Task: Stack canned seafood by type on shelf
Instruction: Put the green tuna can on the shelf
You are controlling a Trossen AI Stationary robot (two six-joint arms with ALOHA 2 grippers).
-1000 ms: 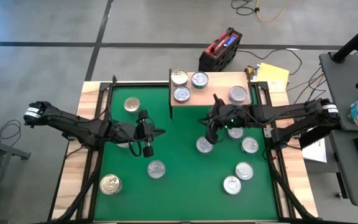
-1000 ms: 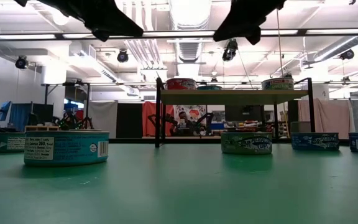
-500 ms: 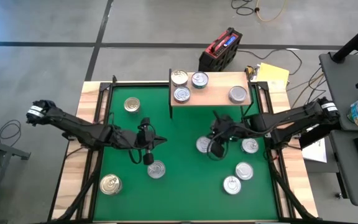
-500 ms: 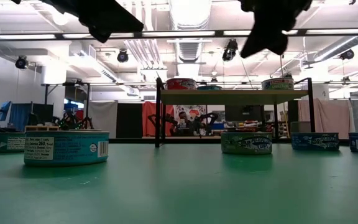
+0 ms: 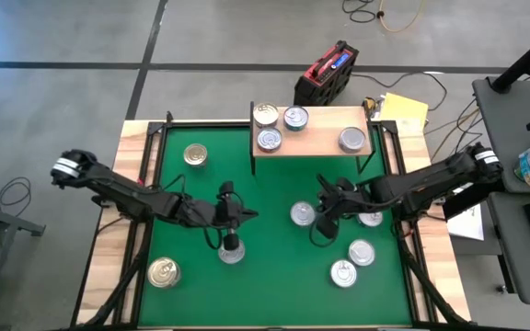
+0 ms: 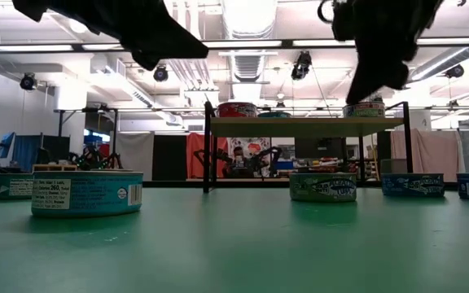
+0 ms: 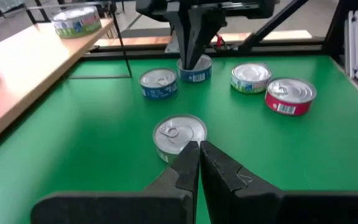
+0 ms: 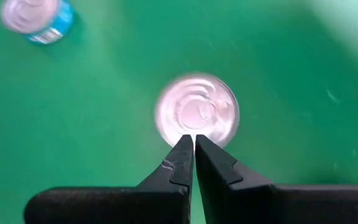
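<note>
Several tins of canned seafood lie on the green mat (image 5: 274, 294), and several more stand on the light-wood shelf (image 5: 316, 138) at the far edge. Both my grippers hover shut above the mat on either side of one silver-topped tin (image 5: 303, 213). My left gripper (image 7: 197, 146) comes from the table's left, pointing nearly level at that tin (image 7: 180, 134). My right gripper (image 8: 194, 140) comes from the right, slanting down, its tips just short of the same tin (image 8: 196, 115). Another silver-topped tin (image 5: 231, 249) sits under my left wrist (image 5: 228, 221).
Gold-topped tins rest at the mat's far left (image 5: 195, 154) and near left (image 5: 164, 271). Four tins (image 5: 370, 216) (image 5: 362, 252) (image 5: 343, 273) sit under and beside my right arm; one has a red label (image 7: 289, 96). The shelf's thin black legs (image 6: 207, 146) stand on the mat.
My left gripper has moved down and toward the table's right and near edge, over the mat's middle. My right gripper has sunk toward the near edge, tipping more steeply downward and rolling. Both have stayed shut. No tin has moved.
</note>
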